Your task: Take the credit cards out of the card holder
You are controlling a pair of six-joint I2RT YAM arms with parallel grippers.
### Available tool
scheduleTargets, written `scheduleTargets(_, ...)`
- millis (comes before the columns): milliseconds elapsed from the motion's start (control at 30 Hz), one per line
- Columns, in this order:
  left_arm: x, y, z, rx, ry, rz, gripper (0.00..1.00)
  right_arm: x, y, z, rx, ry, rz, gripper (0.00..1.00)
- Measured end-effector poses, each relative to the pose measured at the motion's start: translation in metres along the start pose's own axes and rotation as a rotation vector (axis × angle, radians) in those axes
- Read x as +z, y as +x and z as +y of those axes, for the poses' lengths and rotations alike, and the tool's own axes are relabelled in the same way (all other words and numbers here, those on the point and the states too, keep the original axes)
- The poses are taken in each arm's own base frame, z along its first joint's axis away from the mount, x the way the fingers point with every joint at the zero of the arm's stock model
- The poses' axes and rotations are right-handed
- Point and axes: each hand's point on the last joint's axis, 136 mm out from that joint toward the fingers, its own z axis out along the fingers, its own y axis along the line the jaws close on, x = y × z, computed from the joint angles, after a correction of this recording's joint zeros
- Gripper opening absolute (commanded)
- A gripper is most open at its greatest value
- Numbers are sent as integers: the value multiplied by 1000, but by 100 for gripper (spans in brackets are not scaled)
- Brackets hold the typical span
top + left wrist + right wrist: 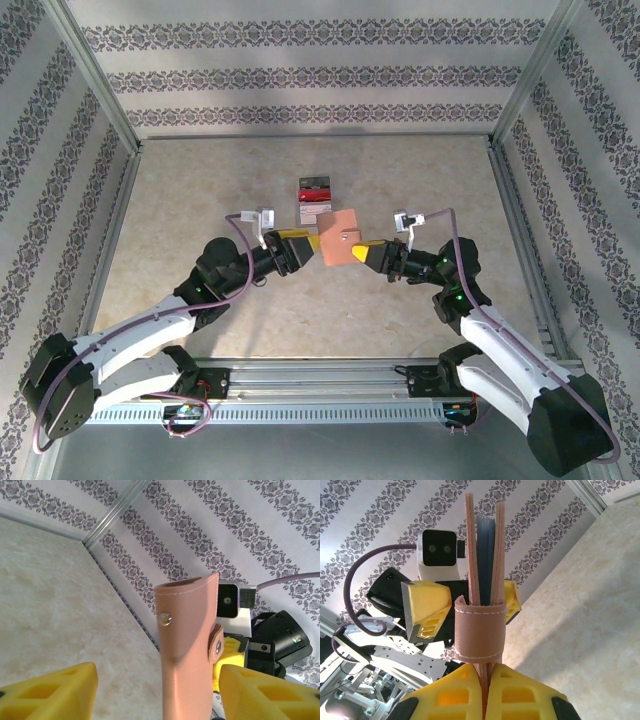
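Note:
The salmon-pink card holder (340, 238) hangs folded in the air between both arms, over the middle of the table. My right gripper (368, 255) is shut on its lower edge (484, 680), below the snap strap (479, 630). My left gripper (306, 245) is open; its yellow fingers (50, 695) stand on either side of the holder (190, 655) without touching it. Grey-blue layers (485, 550) show between the holder's flaps; I cannot tell whether they are credit cards. A small stack of red, white and dark cards (314, 195) lies on the table behind the holder.
The beige tabletop (200, 190) is bounded by patterned walls and metal corner posts (100, 80). A rail (320, 380) with the arm bases runs along the near edge. In the right wrist view the left arm's camera housing (439, 547) sits just behind the holder.

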Motion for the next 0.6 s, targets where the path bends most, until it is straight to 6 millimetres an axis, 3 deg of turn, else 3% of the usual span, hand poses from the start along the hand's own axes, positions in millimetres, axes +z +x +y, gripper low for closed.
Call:
scheduleTargets(300,4,-4,-19,6,108,-6,70,9,-11,27,-33,-61,-12,0)
scheduleTargets(600,17,2,-25,-30,176,38,27,13,-13,24,-24,-48,-31,0)
